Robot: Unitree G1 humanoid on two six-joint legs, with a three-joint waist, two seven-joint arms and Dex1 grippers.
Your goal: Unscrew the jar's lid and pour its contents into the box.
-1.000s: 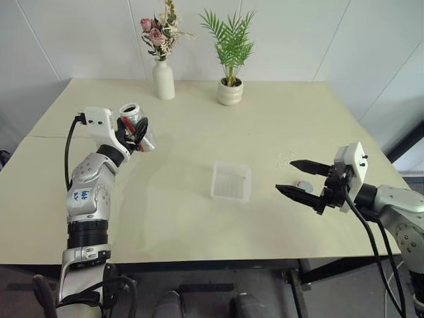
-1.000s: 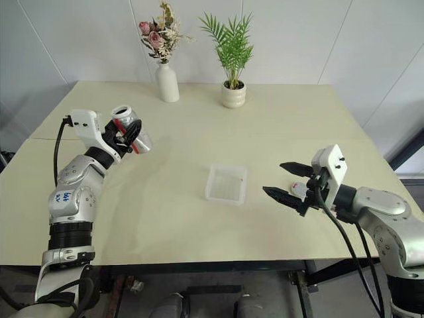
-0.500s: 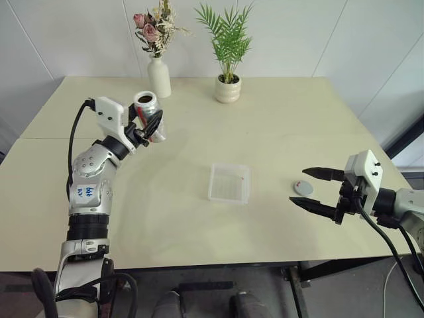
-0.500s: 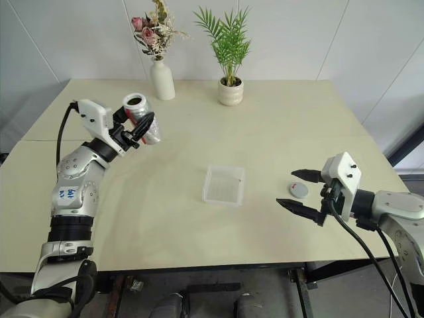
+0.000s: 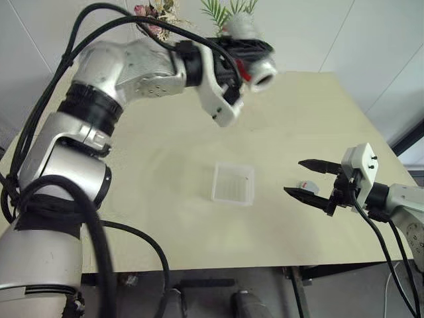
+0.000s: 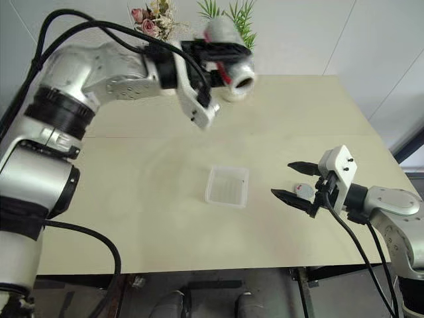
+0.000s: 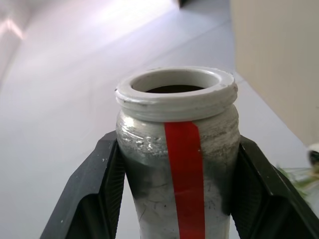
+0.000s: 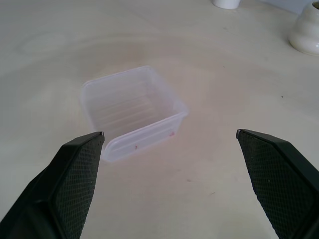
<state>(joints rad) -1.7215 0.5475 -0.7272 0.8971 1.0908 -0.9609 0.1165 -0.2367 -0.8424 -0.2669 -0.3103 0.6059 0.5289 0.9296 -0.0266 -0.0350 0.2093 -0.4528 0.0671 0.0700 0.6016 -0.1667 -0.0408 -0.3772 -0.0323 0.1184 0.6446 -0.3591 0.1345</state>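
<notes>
Surface (image 6: 132,218) first: a pale cream top, matte and plain, with a thin seam running across it from the robot's left side, set against white panelled walls that meet in a corner behind it. At the far edge a bunch of pink and dried flowers (image 6: 151,16) and the green fronds of a plant (image 6: 232,12) show, both partly hidden by the raised left arm.

Near the middle of the surface sits the box (image 6: 227,186), a shallow clear tray with ribbed floor; I cannot make out anything inside it. Off to the robot's right, the lid (image 6: 303,190) lies flat on the surface, a small grey disc with a red mark, half covered by the right gripper (image 6: 295,181). That gripper hangs well above the surface with its two black fingers spread wide and nothing between them, pointing toward the box; the wrist view looks straight across at the tray between the spread fingers.

The left gripper (image 5: 246,48) is lifted high above the far half of the surface, clenched around the jar (image 5: 255,65). The jar lies tipped on its side, its open mouth turned mostly toward the robot, well above the box. In the wrist view the two black pads (image 7: 102,184) press its sides, the red stripe faces the camera, and the rim stands uncapped with something dark inside.
</notes>
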